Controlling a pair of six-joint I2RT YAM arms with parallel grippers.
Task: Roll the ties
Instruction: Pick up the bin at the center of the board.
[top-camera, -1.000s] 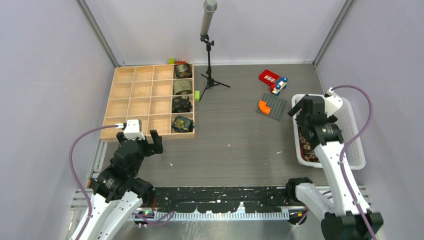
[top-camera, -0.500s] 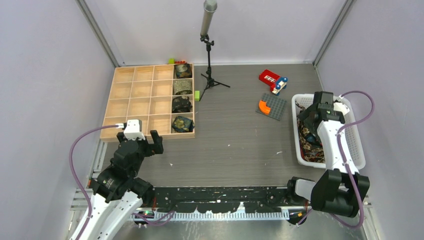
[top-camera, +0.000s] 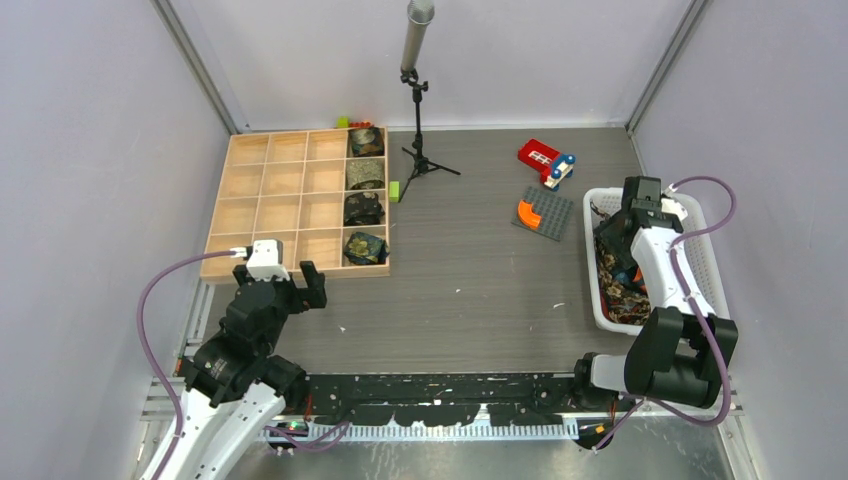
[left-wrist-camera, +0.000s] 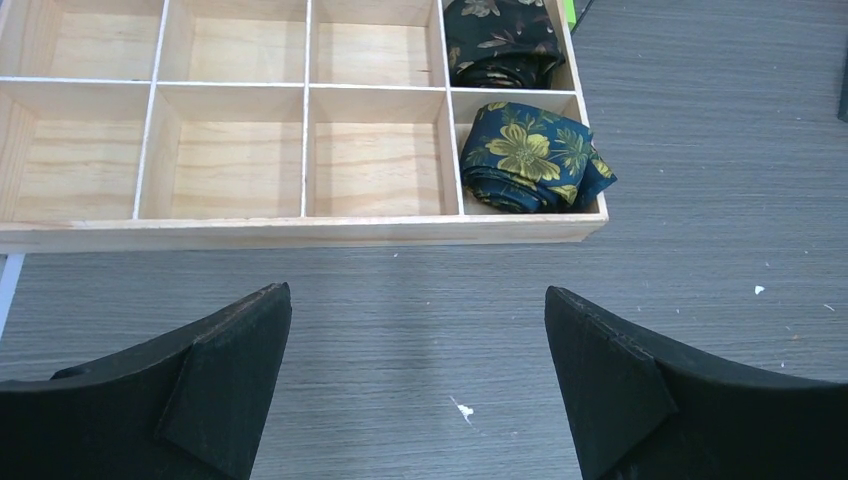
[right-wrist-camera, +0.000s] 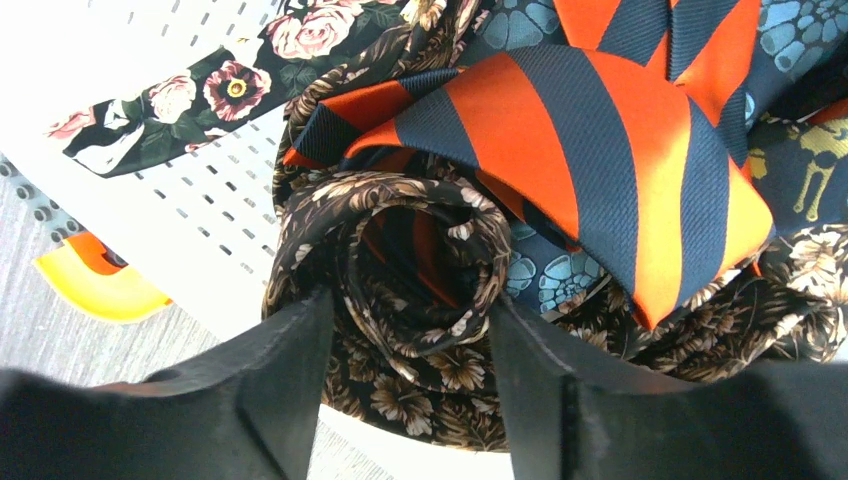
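Ties (top-camera: 618, 290): on table's (top-camera: 470, 280) R side, loose heap in white basket (top-camera: 716, 300). Four rolled ones (top-camera: 364, 208) fill R column of wooden tray (top-camera: 270, 195), far L. L gripper (left-wrist-camera: 415, 295) hovers over bare table near tray's front edge, jaws wide apart, nothing in them. R gripper (right-wrist-camera: 410, 300) is down in basket, fingers either side of brown floral coil (right-wrist-camera: 420, 240), at its edges; gripped or not, can't tell. Orange-navy striped tie (right-wrist-camera: 600, 150) overlaps coil.
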